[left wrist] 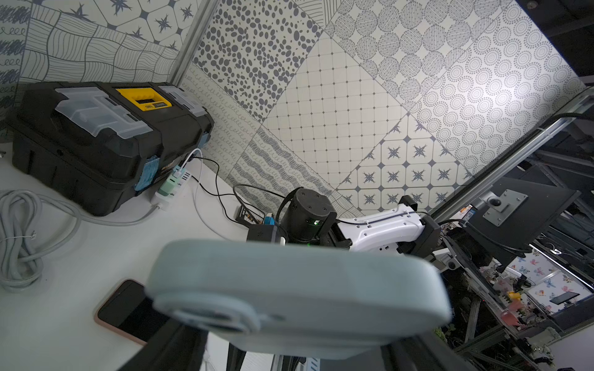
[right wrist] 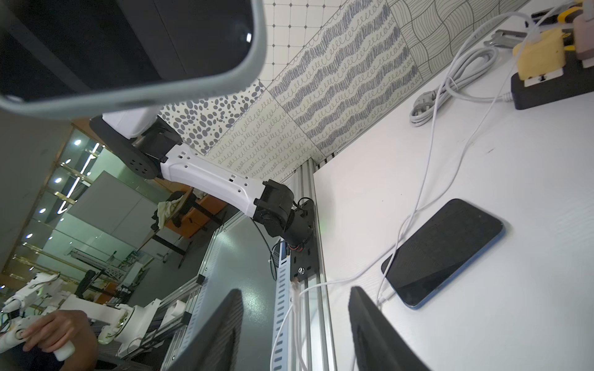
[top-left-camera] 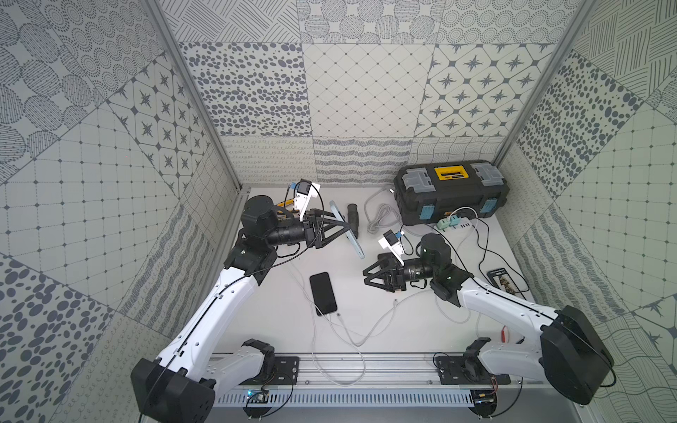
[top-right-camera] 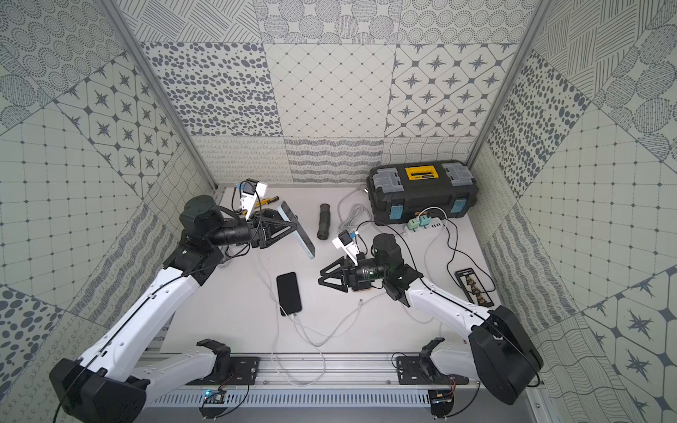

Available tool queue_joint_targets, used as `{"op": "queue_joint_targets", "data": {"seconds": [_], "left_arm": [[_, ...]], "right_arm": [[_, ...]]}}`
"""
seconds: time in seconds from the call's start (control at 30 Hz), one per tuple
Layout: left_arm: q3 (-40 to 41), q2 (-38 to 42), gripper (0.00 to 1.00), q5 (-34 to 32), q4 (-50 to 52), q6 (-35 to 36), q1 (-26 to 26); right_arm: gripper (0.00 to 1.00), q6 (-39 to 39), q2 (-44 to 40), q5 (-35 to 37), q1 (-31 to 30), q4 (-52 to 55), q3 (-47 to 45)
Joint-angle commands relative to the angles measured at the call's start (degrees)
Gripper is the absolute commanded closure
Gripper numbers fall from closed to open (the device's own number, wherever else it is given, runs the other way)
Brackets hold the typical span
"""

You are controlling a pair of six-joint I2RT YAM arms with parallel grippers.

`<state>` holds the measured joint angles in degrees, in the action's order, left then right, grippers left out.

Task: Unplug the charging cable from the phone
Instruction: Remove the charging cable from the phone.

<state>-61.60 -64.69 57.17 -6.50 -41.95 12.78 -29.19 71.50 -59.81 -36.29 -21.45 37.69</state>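
My left gripper [top-left-camera: 346, 229] [top-right-camera: 295, 227] is shut on a phone in a pale blue-grey case [top-left-camera: 353, 238] [top-right-camera: 304, 240] [left wrist: 299, 289] and holds it on edge above the table; no cable hangs from it. The held phone's screen end [right wrist: 128, 48] shows in the right wrist view. My right gripper [top-left-camera: 365, 277] [top-right-camera: 319, 277] [right wrist: 294, 289] stands open, a short way from the held phone's lower end, with nothing gripped. A white charging cable's loose plug [top-left-camera: 395, 301] [top-right-camera: 361, 301] lies on the table under my right wrist. A second, black phone [top-left-camera: 323, 293] [top-right-camera: 288, 293] [right wrist: 443, 253] [left wrist: 128, 308] lies flat with a white cable [top-left-camera: 339, 318] plugged in.
A black toolbox [top-left-camera: 452, 192] stands at the back right, with a power strip and green chargers [top-left-camera: 452, 221] in front of it. A coiled grey cable [top-left-camera: 381, 216] and a ribbed black tube [top-left-camera: 353, 218] lie at the back. A flat black card [top-left-camera: 507, 280] is at the right; cables loop over the front rail [top-left-camera: 366, 366].
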Motion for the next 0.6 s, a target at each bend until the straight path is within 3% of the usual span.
{"op": "queue_joint_targets", "data": {"seconds": [0.0,0.3,0.57], "left_arm": [[-0.83,0.08,1.0,0.99,-2.35,1.32,-0.65],[-0.71,0.09,1.0,1.24,-1.9,1.47,-0.69],[-1.28,0.19,1.0,2.02,-1.42,1.65,-0.72]], "right_arm": [[0.41,1.34,0.15,1.24,-0.01,0.56,1.24],[0.3,1.91,-0.03,0.91,0.13,4.47,4.65],[0.12,2.35,-1.99,-1.73,1.94,8.78,8.68]]}}
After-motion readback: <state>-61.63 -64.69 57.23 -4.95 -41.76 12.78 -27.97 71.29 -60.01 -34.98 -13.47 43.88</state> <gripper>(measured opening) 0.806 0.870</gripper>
